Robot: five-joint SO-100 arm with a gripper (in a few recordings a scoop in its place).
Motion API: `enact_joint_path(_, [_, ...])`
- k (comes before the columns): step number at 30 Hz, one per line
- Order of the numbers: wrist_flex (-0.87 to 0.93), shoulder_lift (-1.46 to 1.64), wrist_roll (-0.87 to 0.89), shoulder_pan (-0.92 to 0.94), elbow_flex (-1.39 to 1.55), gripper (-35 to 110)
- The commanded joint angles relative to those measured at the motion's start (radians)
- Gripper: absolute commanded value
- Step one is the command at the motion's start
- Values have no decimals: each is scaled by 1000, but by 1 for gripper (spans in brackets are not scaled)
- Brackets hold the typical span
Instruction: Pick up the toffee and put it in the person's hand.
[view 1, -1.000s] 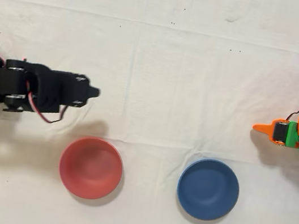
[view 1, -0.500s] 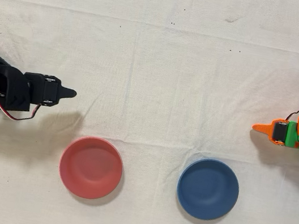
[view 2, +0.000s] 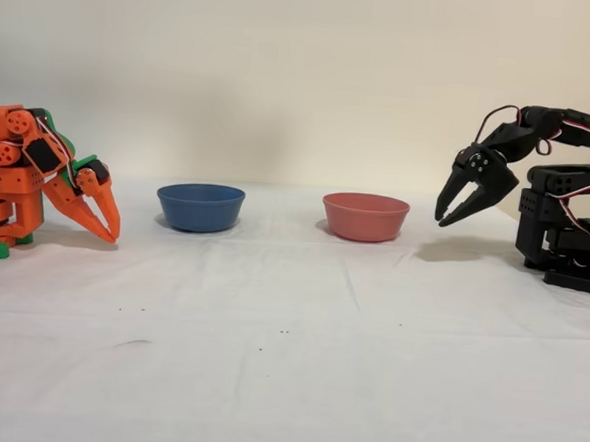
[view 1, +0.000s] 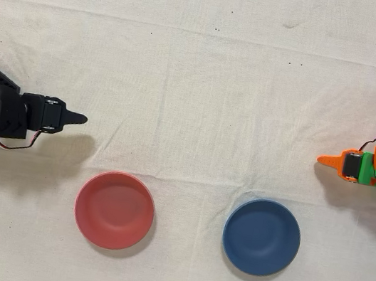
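Fixed view: black gripper [view 2: 445, 217] at right of frame, raised above the cloth, fingers closed, nothing between them, tips pointing down-left. Overhead view: gripper [view 1: 79, 119] at left edge, upper left of red bowl [view 1: 114, 210]; blue bowl [view 1: 261, 237] lower right.

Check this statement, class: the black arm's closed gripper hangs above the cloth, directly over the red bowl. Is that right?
Not quite. The gripper is closed and above the cloth, but it hangs beside the red bowl, not over it; the overhead view shows a clear gap between them.
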Motion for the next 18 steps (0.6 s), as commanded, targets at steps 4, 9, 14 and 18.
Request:
enact_joint_path(4, [37,137,14,11,63,0])
enact_joint_path(9, [57,209,15,11,95,0])
enact_joint_path(14, [78,291,14,14,133,0])
enact_joint_path(18, [87,321,12,14,150,0])
